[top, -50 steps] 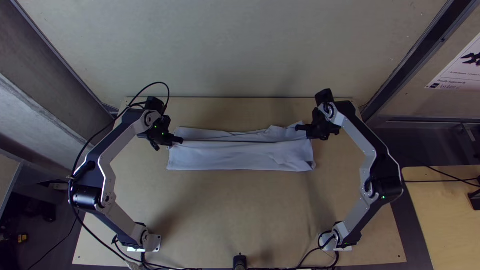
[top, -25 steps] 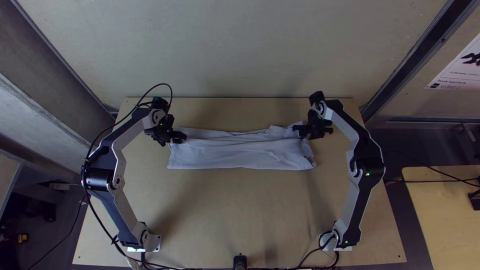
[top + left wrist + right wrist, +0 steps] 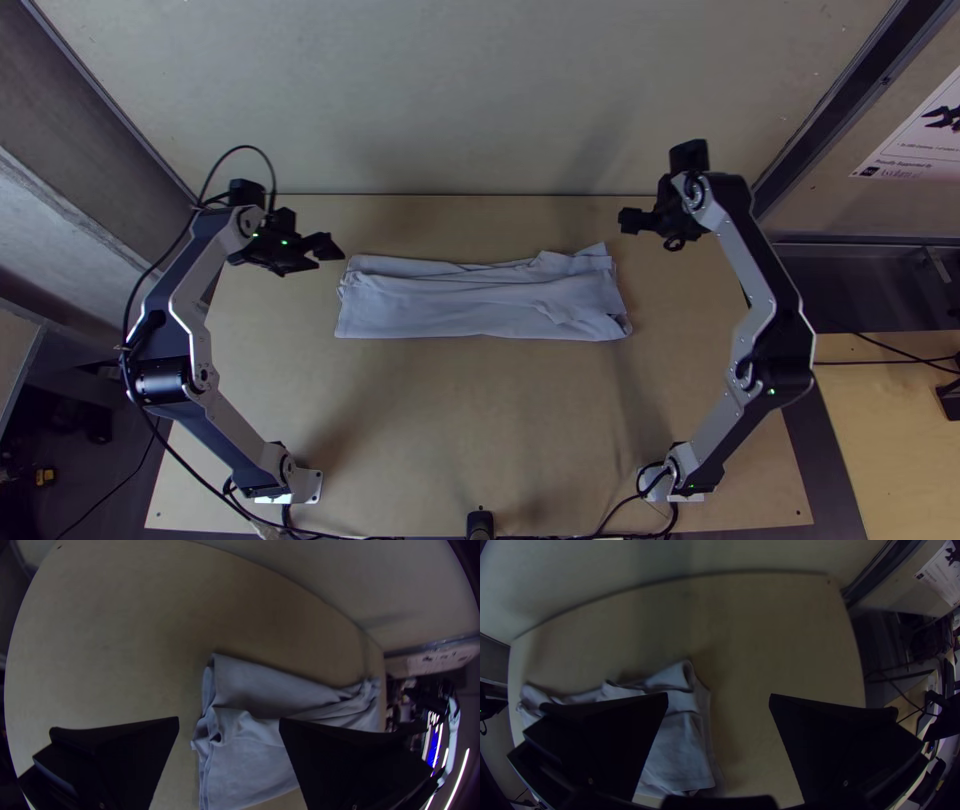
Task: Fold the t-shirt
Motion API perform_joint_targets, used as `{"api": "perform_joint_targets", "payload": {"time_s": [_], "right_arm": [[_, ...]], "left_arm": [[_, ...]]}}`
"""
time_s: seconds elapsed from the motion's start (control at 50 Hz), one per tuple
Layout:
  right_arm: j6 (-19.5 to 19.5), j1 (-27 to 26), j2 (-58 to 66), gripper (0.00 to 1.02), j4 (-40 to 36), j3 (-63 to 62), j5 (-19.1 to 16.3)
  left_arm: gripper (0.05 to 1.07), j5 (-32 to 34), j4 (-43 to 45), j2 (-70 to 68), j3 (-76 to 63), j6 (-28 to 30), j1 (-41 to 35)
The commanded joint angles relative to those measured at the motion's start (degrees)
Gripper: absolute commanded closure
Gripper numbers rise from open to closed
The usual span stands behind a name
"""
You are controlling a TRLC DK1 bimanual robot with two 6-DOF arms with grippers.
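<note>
So the t-shirt (image 3: 480, 305) lies folded in a strip between the left gripper (image 3: 332, 248) and right gripper (image 3: 624, 221), each near one end, fingers wide apart.

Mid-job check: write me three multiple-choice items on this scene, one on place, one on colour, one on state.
1. Where on the table is the shirt?
A) near edge
B) far half
C) right edge

2. What colour is the shirt?
A) red
B) black
C) pale grey-blue

3. How is the left gripper?
A) open, empty
B) shut on the shirt
C) shut, empty

1 B: the top view shows it nearer the far edge.
2 C: its cloth looks pale grey-blue in the top view.
3 A: the jaws stand wide apart and pinch no cloth.
</note>
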Motion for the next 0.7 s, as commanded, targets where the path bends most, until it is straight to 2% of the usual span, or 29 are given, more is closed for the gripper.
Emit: {"api": "perform_joint_targets", "payload": {"time_s": [0.0, 0.22, 0.38, 0.54, 0.68], "right_arm": [[-0.5, -0.3, -4.4, 0.06, -0.3, 1.5, 0.5], [-0.8, 0.0, -9.6, 0.06, -0.3, 1.4, 0.6], [-0.9, 0.1, -11.3, 0.06, -0.4, 0.3, 0.7], [-0.5, 0.7, -11.8, 0.06, -0.5, 0.1, 1.1], [-0.7, 1.2, -11.9, 0.06, -0.5, -0.5, 1.4]], "left_arm": [[0.09, 3.6, -1.3, -1.4, -1.0, -2.6, 3.6], [0.09, 13.1, -0.9, -0.3, -4.2, -0.7, 9.1], [0.09, 20.0, -1.1, 1.7, -6.7, 4.8, 11.1], [0.09, 20.2, -0.3, 3.2, -10.4, 10.1, 11.0], [0.09, 20.1, -0.2, 5.4, -12.9, 10.9, 10.9]]}}
